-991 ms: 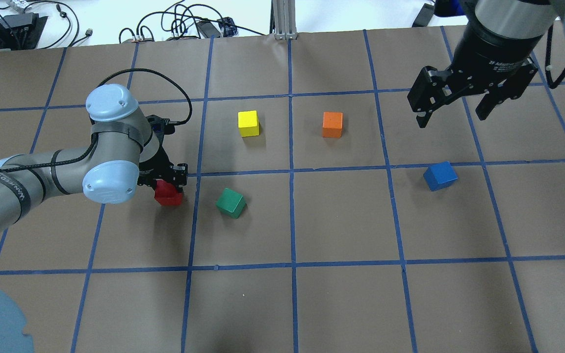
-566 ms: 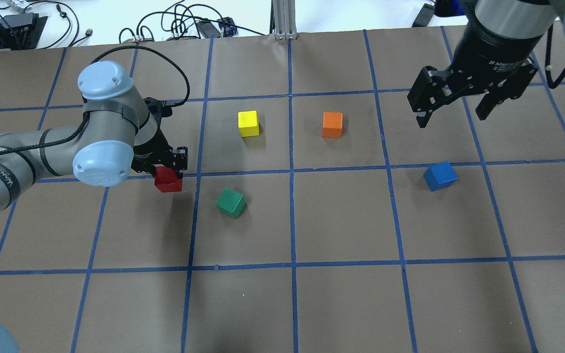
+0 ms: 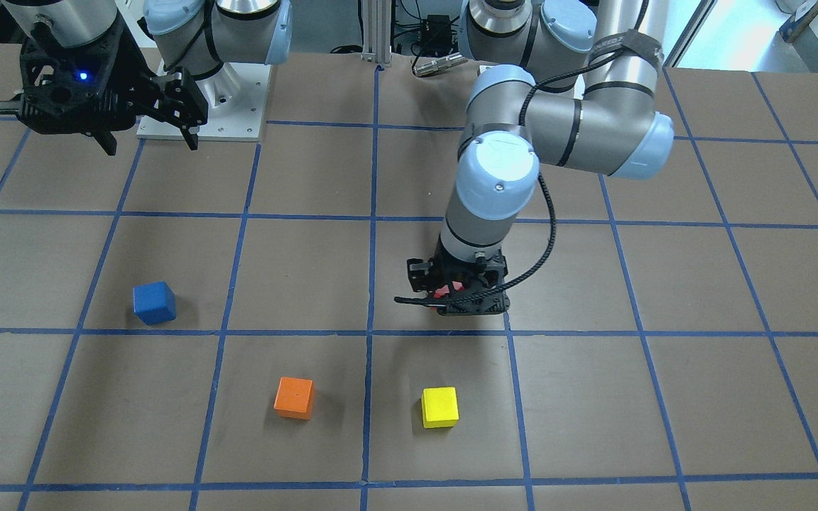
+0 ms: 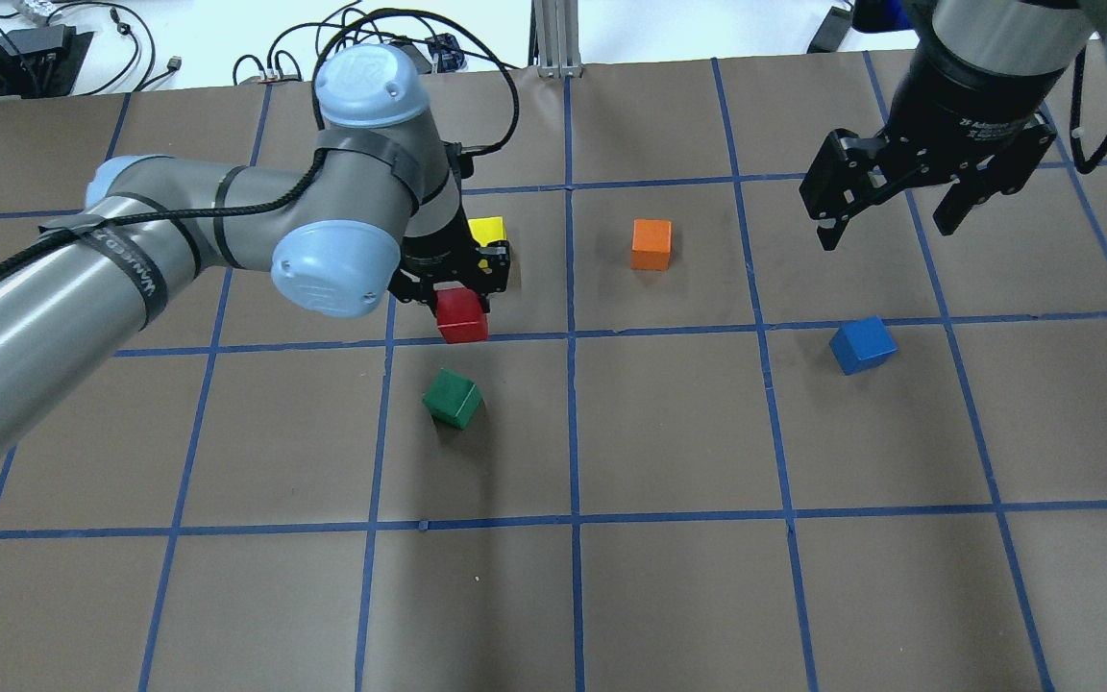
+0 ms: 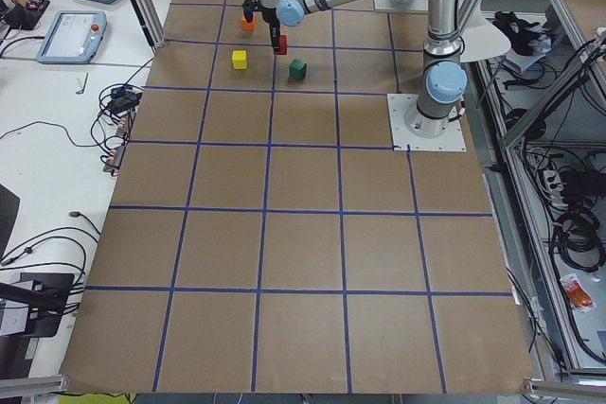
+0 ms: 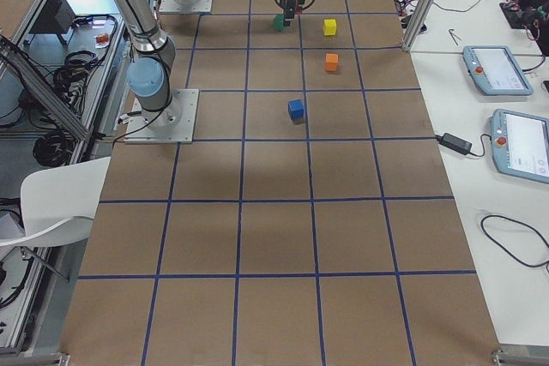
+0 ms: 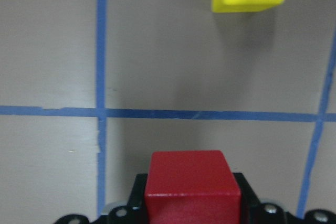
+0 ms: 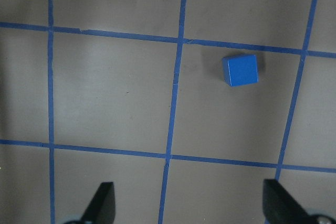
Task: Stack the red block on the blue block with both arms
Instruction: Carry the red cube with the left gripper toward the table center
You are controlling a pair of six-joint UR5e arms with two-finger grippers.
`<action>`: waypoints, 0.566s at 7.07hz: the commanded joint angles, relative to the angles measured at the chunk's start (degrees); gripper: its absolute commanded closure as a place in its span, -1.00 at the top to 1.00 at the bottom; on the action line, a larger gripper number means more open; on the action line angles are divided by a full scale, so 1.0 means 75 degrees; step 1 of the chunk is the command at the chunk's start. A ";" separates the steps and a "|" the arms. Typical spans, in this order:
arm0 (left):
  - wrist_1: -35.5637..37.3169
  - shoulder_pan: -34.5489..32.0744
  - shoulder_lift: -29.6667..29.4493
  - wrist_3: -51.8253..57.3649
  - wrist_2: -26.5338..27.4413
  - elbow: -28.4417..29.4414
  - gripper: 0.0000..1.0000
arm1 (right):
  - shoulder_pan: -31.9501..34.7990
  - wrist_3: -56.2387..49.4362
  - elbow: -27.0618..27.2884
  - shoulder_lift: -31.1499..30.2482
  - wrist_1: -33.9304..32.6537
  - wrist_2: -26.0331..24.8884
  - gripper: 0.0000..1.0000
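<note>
Overhead exterior showed the left gripper (image 4: 462, 300) clamped on the red block (image 4: 462, 319), held left of the middle of the worktop (image 4: 669, 596) and nearer its far edge. The block hung just in front of the yellow cube (image 4: 488, 229), with the green cube (image 4: 452, 398) near it on the robot's side. The blue block (image 4: 862, 344) lay well apart, toward the worktop's right edge. The right gripper (image 4: 888, 231) hung spread wide and empty between it and the far right corner, and the orange cube (image 4: 651, 243) stood between the two arms. Exterior front-facing hid nearly all of the red block behind the left wrist. Exterior left and exterior right suggested it hung clear of the paper. Left wrist-mounted showed it seated squarely between the jaws, with the yellow cube, bare paper and tape lines below. Right wrist-mounted showed the blue block lying free ahead of the parted fingers (image 8: 102, 203). The step in hand looked like carrying the red block across. The next move probably called for lowering the red block near the middle of the worktop, beside the green cube, then opening the left gripper.
</note>
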 commanded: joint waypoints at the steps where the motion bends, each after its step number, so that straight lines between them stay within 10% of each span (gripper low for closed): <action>1: 0.0907 -0.1064 -0.0747 -0.1239 -0.0028 0.0067 -1.00 | 0.0022 0.0000 0.0005 -0.0001 0.0000 -0.0003 1.00; 3: 0.1599 -0.1198 -0.1276 -0.1245 0.0042 0.0067 -0.95 | 0.0011 -0.0012 0.0087 -0.0001 -0.0011 0.0009 1.00; 4: 0.1648 -0.1198 -0.1383 -0.0919 0.0078 0.0067 -0.48 | 0.0034 0.0000 0.0122 -0.0001 -0.0012 0.0009 1.00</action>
